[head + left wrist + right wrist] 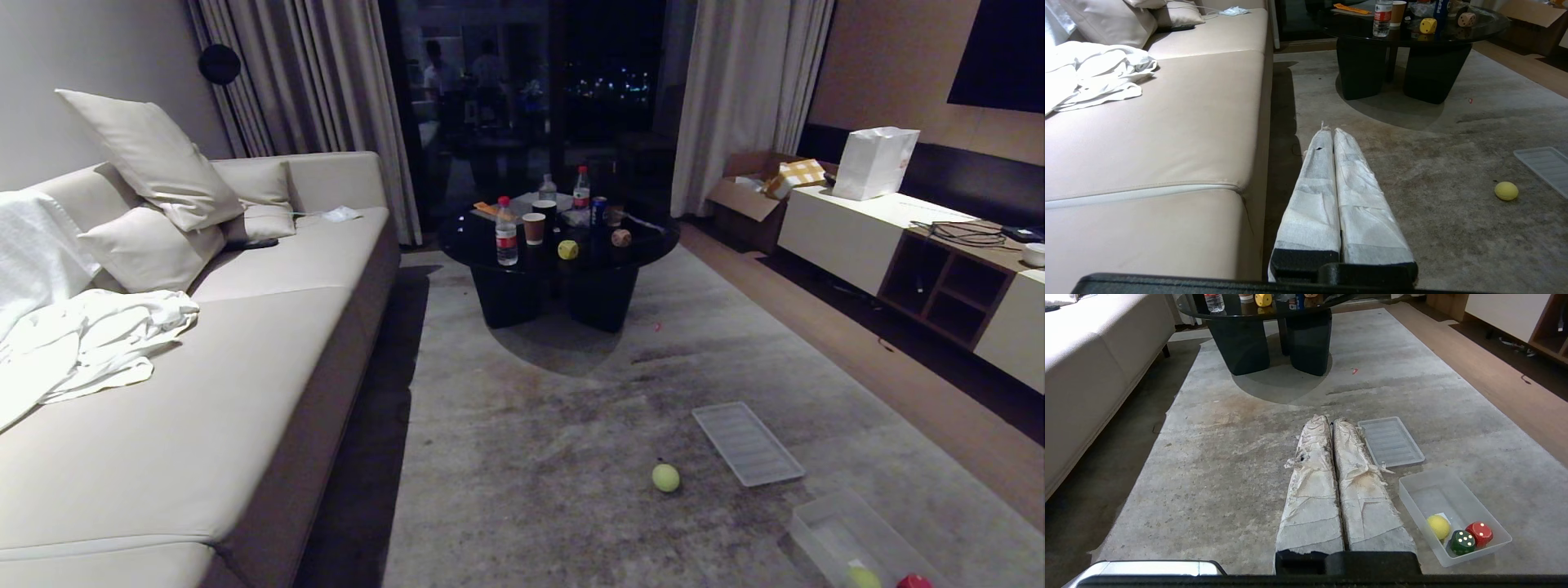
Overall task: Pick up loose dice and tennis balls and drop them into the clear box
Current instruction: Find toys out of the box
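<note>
Two tennis balls show: one loose tennis ball (666, 478) lies on the grey rug (555, 441), just beside the near end of the flat ribbed lid (747, 443), and a second ball (1438, 526) sits inside the clear box (1429, 486). Four dice can be counted: a yellow die (567, 250) and a beige die (621, 238) stand apart on the round black table (490, 245) among three bottles, a paper cup (534, 229) and a can, while a green die (1462, 542) and a red die (1479, 534) rest touching each other in the box, next to the ball there. The box lies on the rug near the lid, toward the cabinet side of the room. The left gripper (1329, 131) hangs over the rug edge beside the sofa (245, 343), its wrapped fingers pressed together and empty; the loose ball lies well apart from it, off toward the lid. The right gripper (1330, 421) is also closed on nothing, its tips just beside the lid and the box close alongside its fingers. Neither gripper appears in the head view.
</note>
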Controlling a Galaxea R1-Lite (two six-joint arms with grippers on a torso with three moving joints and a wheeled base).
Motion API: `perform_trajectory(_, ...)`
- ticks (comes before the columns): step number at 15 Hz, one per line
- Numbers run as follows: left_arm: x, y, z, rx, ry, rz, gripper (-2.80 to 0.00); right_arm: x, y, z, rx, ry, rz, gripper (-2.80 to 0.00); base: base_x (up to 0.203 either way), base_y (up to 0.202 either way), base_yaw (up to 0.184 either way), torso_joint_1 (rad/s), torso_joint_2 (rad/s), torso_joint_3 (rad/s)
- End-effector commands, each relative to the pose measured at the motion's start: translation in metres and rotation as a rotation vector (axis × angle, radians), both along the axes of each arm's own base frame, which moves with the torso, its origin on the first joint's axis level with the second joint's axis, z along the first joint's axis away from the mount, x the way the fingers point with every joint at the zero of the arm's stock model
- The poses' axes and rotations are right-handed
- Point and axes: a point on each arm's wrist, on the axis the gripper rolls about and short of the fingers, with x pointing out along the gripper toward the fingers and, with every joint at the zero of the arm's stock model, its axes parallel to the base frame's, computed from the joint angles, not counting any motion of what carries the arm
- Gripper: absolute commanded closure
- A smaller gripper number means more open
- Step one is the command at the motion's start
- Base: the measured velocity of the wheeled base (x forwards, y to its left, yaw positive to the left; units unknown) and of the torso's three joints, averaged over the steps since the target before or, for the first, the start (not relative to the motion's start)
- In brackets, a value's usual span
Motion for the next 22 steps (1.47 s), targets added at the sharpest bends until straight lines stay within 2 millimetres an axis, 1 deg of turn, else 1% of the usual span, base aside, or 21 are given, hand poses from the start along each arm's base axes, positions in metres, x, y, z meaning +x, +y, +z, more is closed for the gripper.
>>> perform_trajectory(1,0.0002,0.0000,-0.0004,0.001,0.003,0.000,0.00,0.0001,0.0000,0.0000,0.000,0.002,0.000,0.00,0.000,0.000,0.000,0.000,0.00,0.000)
perform_trajectory(22,0.0002,0.0000,-0.0004,-0.001,0.003,-0.001,0.00,0.0001,0.0000,0.0000,0.000,0.002,0.000,0.00,0.000,0.000,0.000,0.000,0.00,0.000)
